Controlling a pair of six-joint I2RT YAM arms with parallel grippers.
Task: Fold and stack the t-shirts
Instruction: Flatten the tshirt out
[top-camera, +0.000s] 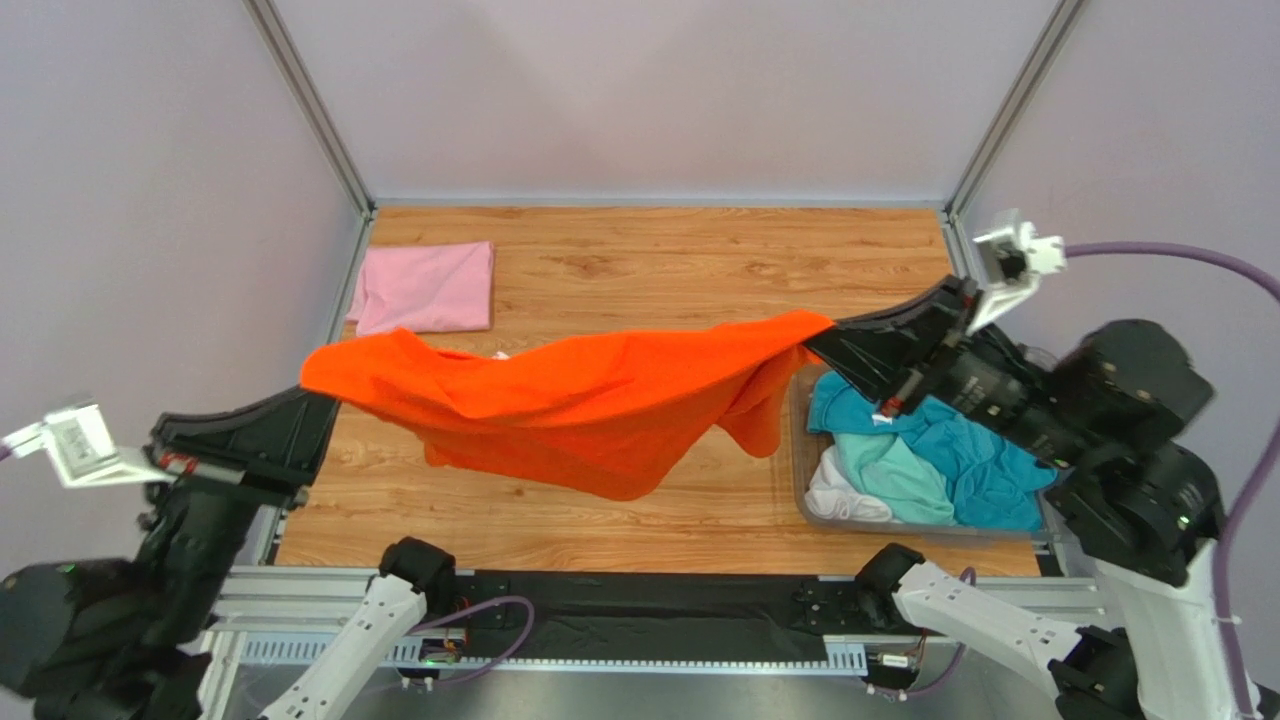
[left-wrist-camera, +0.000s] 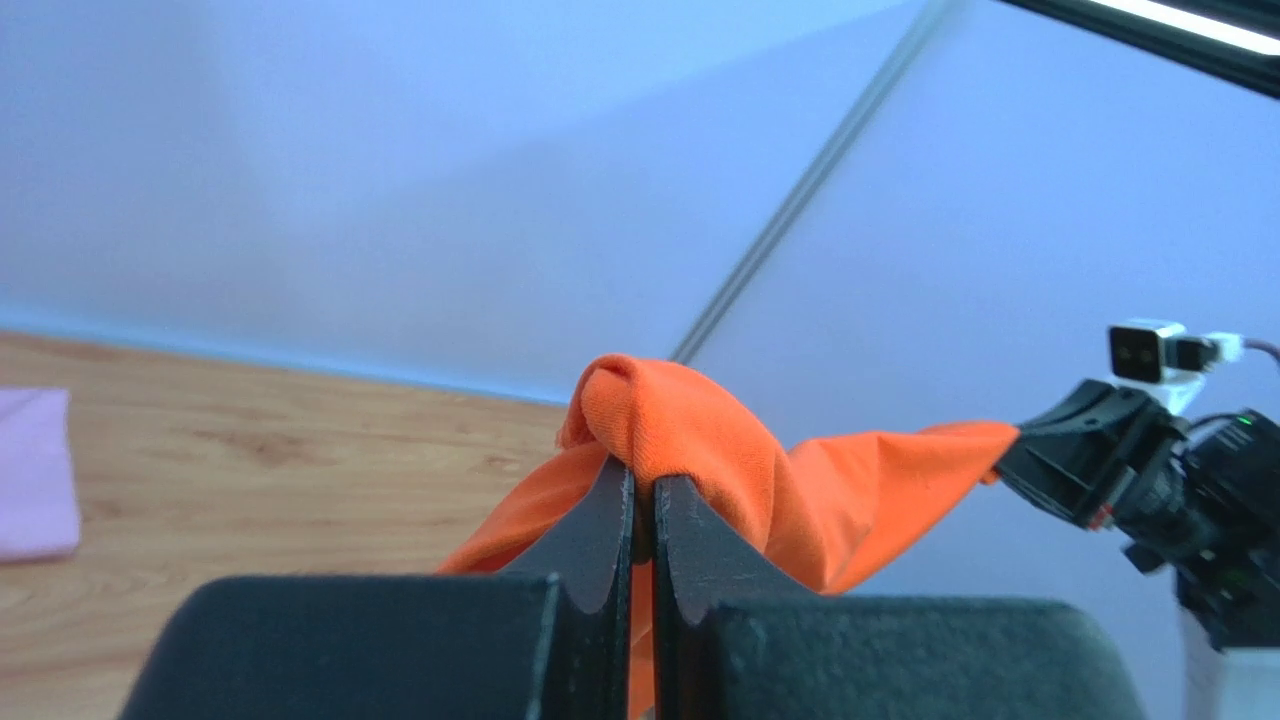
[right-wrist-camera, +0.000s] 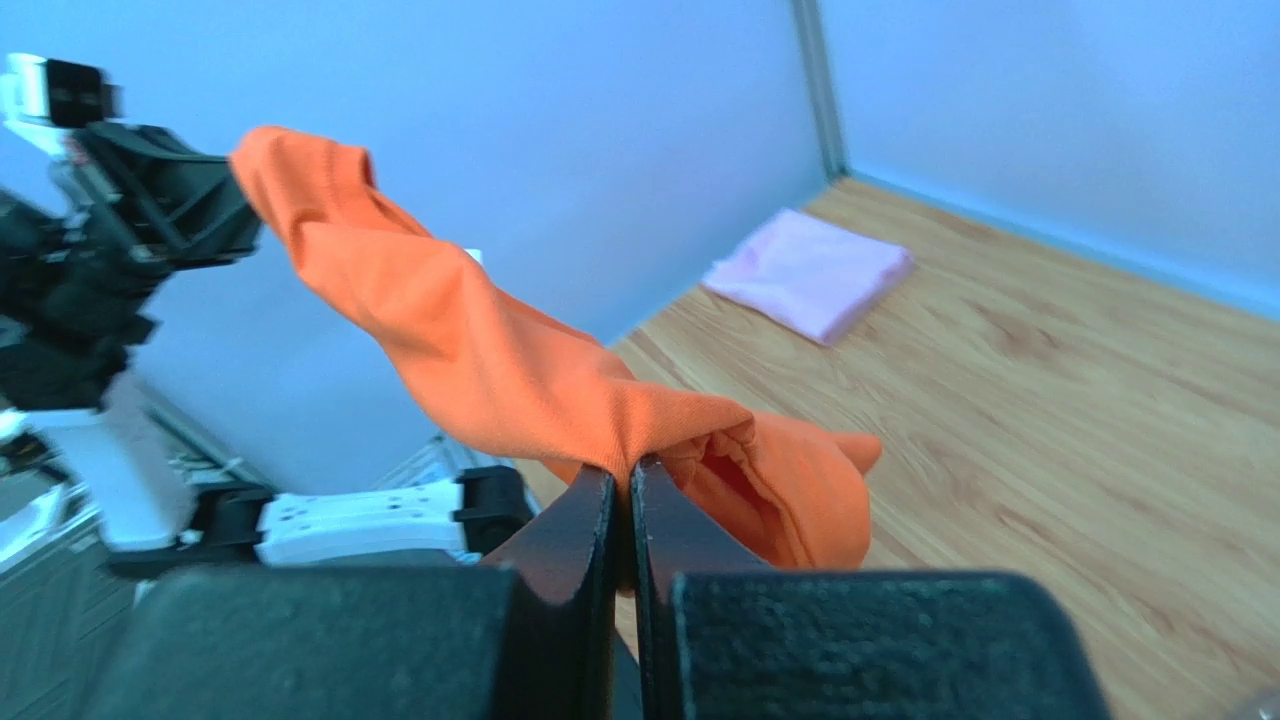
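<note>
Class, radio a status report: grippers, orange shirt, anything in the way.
Left gripper, right gripper: both shut on orange t-shirt. Shirt slung between them, sagging mid-span. Bin beside right end, not blocking.

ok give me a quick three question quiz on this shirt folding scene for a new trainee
1. True or false: the orange t-shirt lies flat on the table.
2. Where on the table is the folded pink t-shirt? A) near right edge B) far left corner C) dead centre
3. How many grippers are shut on the orange t-shirt?

Key:
1. False. It hangs stretched between the left gripper and the right gripper.
2. B.
3. Two.
</note>
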